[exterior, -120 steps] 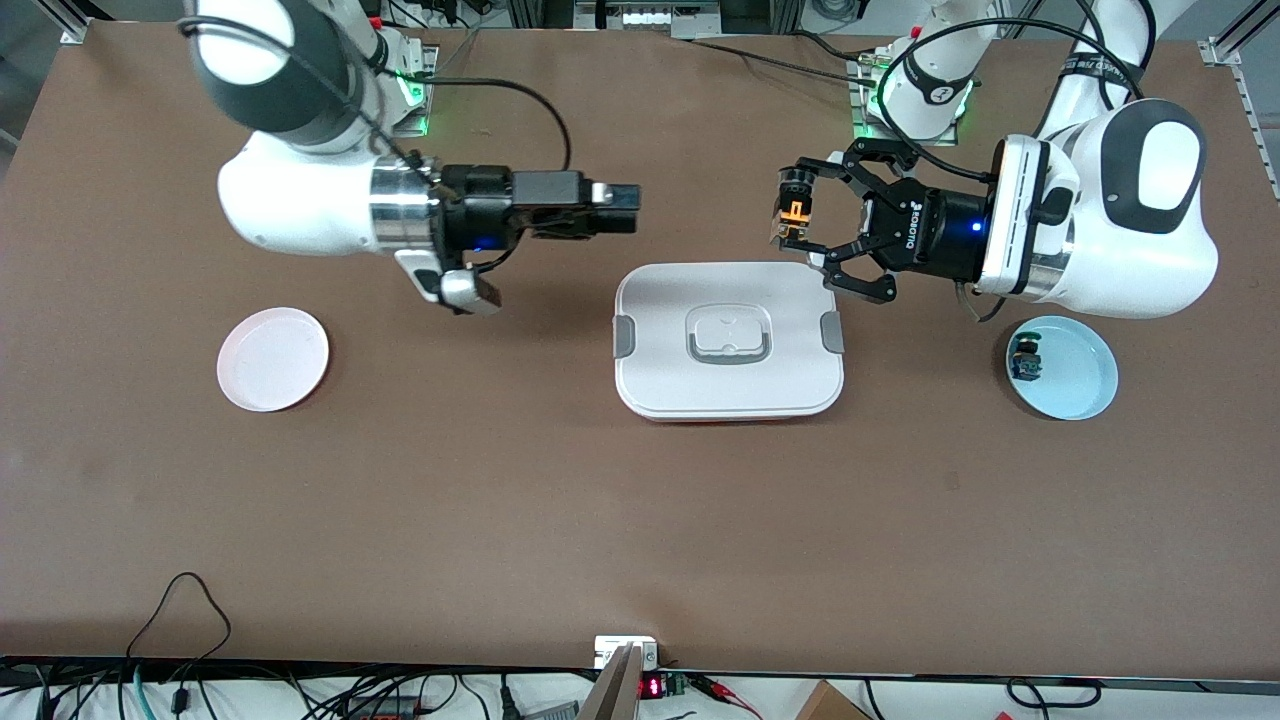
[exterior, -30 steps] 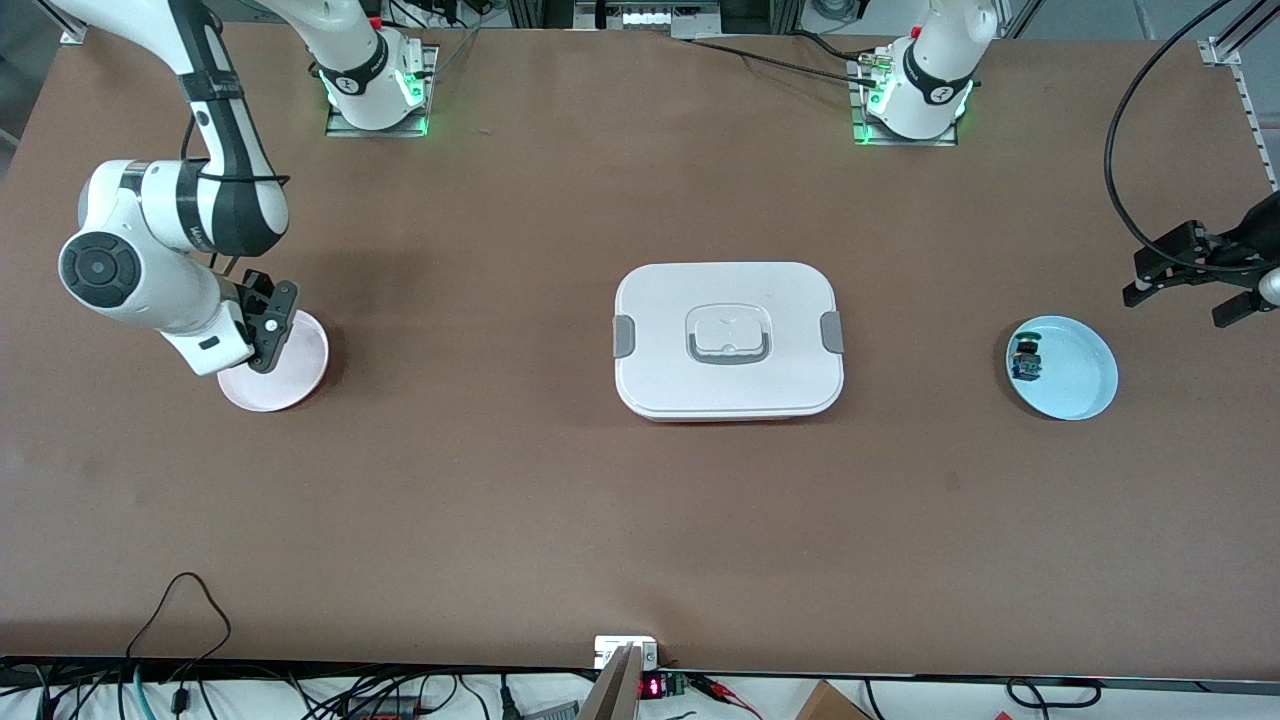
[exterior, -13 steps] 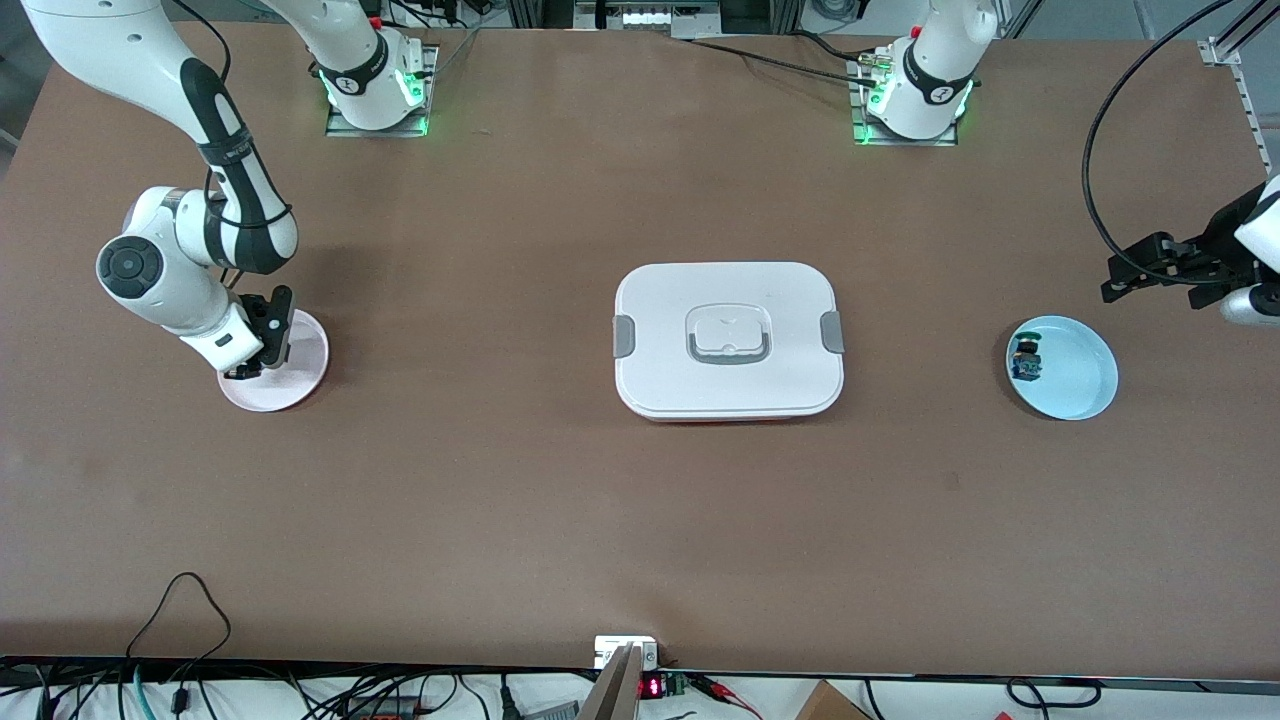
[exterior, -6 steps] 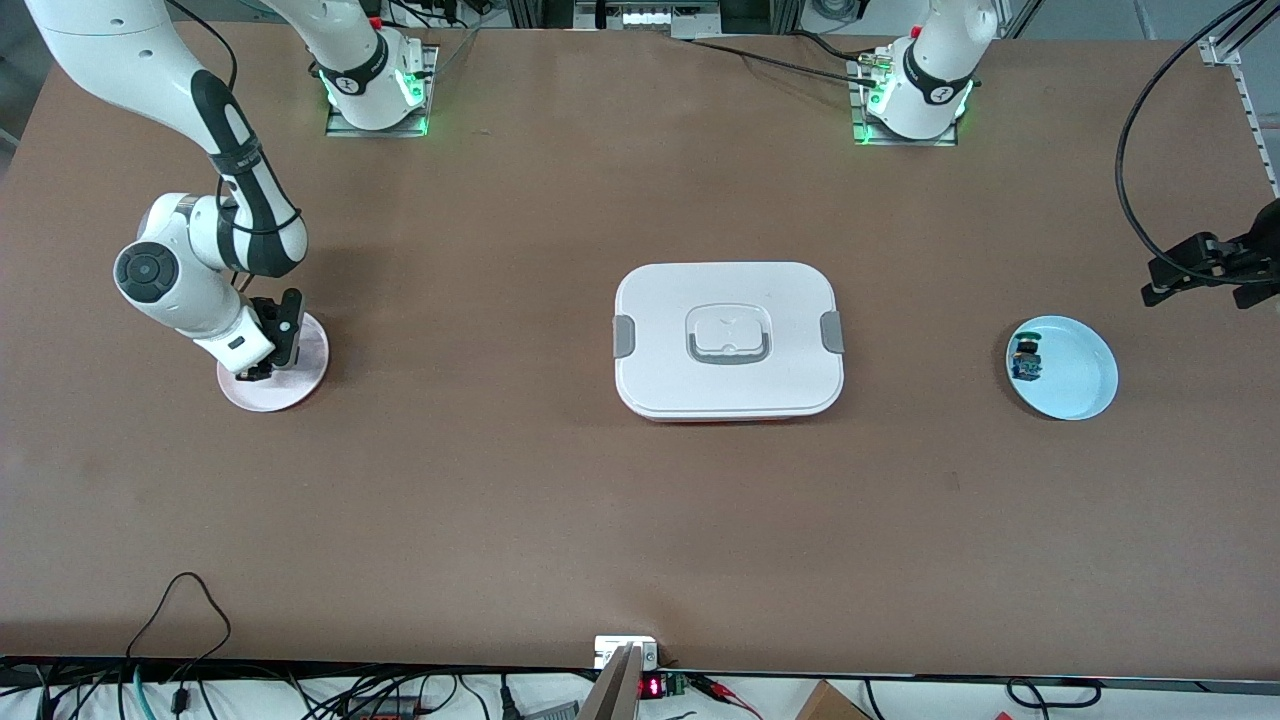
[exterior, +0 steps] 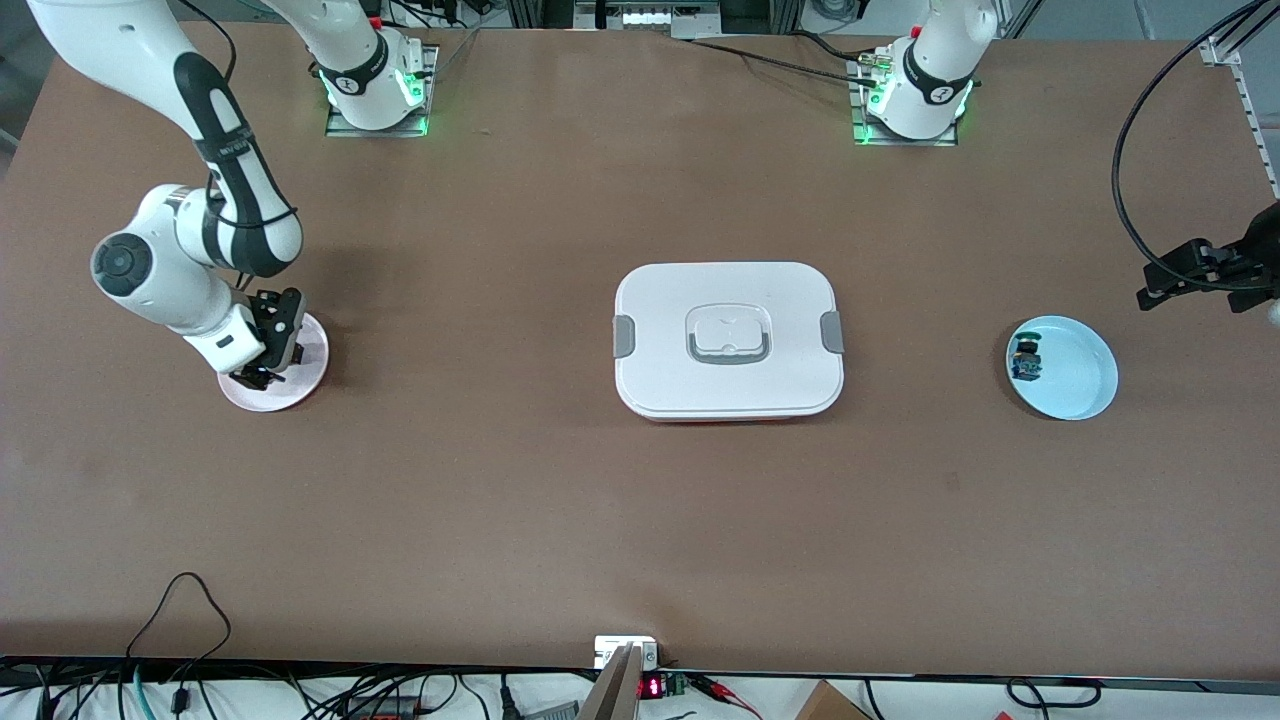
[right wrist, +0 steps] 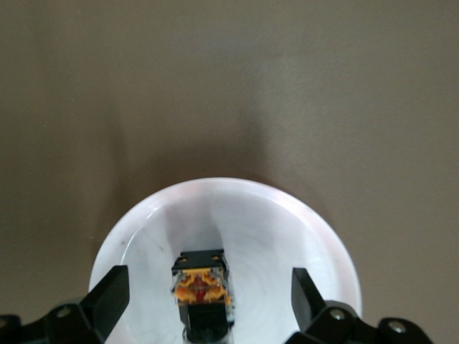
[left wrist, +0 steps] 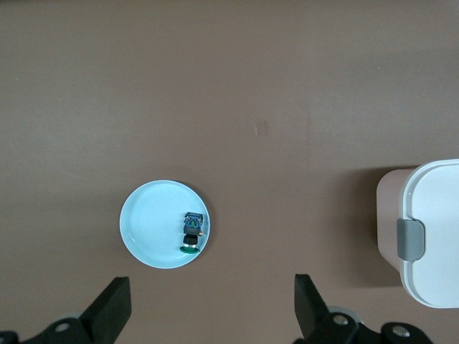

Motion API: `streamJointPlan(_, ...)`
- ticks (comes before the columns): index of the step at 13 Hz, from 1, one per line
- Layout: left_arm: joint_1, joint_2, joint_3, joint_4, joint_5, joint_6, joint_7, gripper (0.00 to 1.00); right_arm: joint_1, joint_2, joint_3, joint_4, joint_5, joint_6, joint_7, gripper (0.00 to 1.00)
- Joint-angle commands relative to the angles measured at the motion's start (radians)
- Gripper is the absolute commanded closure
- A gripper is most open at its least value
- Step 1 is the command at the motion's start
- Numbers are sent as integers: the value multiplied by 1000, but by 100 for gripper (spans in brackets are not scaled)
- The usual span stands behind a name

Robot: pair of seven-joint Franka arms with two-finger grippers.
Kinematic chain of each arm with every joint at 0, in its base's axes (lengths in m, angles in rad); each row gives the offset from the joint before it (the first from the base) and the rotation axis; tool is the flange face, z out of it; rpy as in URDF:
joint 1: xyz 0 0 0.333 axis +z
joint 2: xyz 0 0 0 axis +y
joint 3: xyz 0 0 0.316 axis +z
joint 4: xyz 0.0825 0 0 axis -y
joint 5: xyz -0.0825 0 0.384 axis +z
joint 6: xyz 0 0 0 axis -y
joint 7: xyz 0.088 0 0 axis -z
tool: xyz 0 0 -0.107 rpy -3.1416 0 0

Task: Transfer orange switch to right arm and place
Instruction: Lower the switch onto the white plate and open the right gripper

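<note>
The right gripper (right wrist: 204, 294) is spread wide over the pink plate (right wrist: 301, 229) — the orange switch (right wrist: 203, 287) is seen lying free on it. The left gripper (left wrist: 211, 304) is held open, empty, near the blue plate (left wrist: 147, 222).

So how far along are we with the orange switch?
Nearly done. The orange switch lies in the pink plate, between the open fingers of the right gripper, which sits low over the plate. Nothing is in hand: the left gripper waits open above the table near the blue plate. What is left: lifting the right gripper clear.
</note>
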Motion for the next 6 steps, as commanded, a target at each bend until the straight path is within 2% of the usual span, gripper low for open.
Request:
streamJointPlan(1,-1,17,-5,33,31,-16,1,0,-22,-65,19,60,48,-137,-13,0)
streamJointPlan(4,2,17,-5,32,30,-21,1,0,-22,-85,19,174,90,-286,51,0)
streamJointPlan(6,4,22,-3,32,31,-21,1,0,-21,-115,19,232,102,-387,189,0)
